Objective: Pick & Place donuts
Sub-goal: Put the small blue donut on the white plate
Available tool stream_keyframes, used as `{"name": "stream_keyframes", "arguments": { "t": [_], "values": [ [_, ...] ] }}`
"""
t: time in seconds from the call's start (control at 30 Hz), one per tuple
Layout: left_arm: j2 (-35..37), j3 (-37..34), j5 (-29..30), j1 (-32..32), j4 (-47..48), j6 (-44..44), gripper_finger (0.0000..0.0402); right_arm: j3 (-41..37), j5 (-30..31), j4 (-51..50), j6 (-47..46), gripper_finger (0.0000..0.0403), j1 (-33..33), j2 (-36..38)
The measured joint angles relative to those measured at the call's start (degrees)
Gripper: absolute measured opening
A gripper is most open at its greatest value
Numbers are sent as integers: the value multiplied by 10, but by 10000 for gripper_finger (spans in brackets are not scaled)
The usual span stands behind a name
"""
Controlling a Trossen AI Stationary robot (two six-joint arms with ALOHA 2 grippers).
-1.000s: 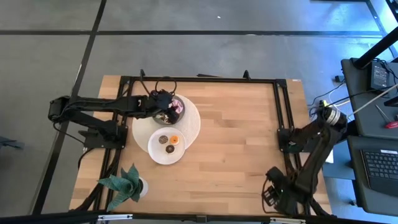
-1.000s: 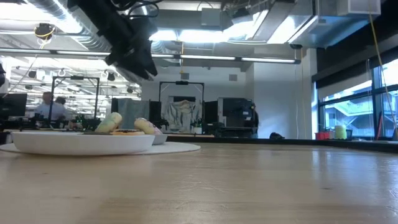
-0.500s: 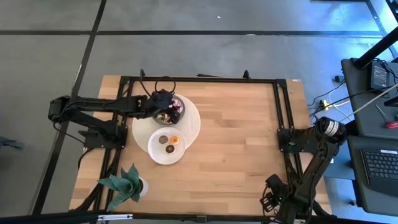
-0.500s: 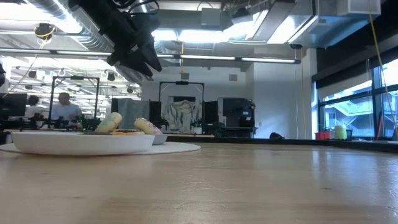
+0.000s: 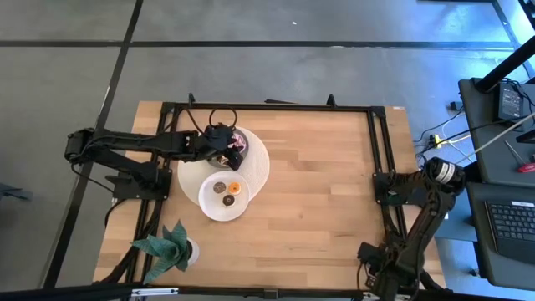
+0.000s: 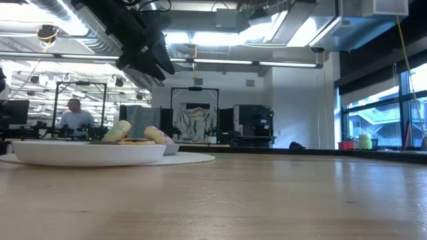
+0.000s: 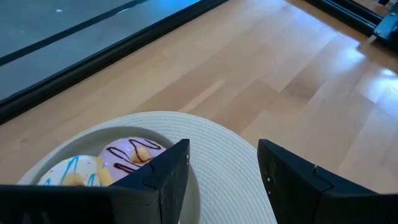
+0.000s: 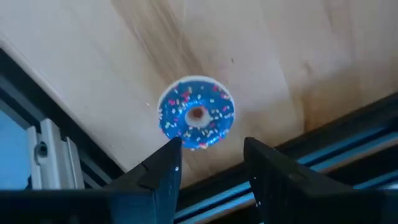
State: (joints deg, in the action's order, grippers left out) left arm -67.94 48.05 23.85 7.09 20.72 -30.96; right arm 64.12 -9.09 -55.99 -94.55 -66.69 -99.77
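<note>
A bowl (image 5: 239, 141) on a white round mat (image 5: 256, 167) holds donuts: in the left wrist view a purple one with chocolate lines (image 7: 133, 155) and a white one with blue lines (image 7: 70, 174). My left gripper (image 7: 224, 155) hovers open above the bowl's edge (image 5: 231, 143), touching nothing. A small white plate (image 5: 206, 204) carries a chocolate donut (image 5: 220, 187), an orange donut (image 5: 235, 187) and another dark one (image 5: 227, 201). My right gripper (image 8: 210, 148) is open above a blue sprinkled donut (image 8: 196, 113) lying flat on the wood by the table's right frame; the arm (image 5: 418, 226) hides that donut in the high view.
A black metal frame (image 5: 378, 150) runs along the table's edges, close beside the blue donut (image 8: 43, 149). A green toy plant (image 5: 167, 247) stands at the near left corner. Bare wood (image 5: 318, 192) spans the table's middle. A person (image 6: 75, 117) shows far behind.
My right arm has folded lower, and its gripper has moved toward the table's near right corner. My left gripper has stayed above the bowl, still open. The donuts have not moved.
</note>
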Motion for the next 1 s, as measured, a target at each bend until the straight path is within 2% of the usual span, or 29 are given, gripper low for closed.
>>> {"name": "stream_keyframes", "arguments": {
  "t": [0.2,0.5,0.73,1.0],
  "values": [
    [0,0,0,0,0,0,184,0,30,2,35,174,-1,-1],
    [0,0,-11,0,0,0,184,1,32,2,137,174,0,-36],
    [0,0,-12,0,0,0,184,1,34,0,139,173,0,-53],
    [0,0,-12,0,0,1,184,1,32,-5,140,132,0,-69]
  ]
}}
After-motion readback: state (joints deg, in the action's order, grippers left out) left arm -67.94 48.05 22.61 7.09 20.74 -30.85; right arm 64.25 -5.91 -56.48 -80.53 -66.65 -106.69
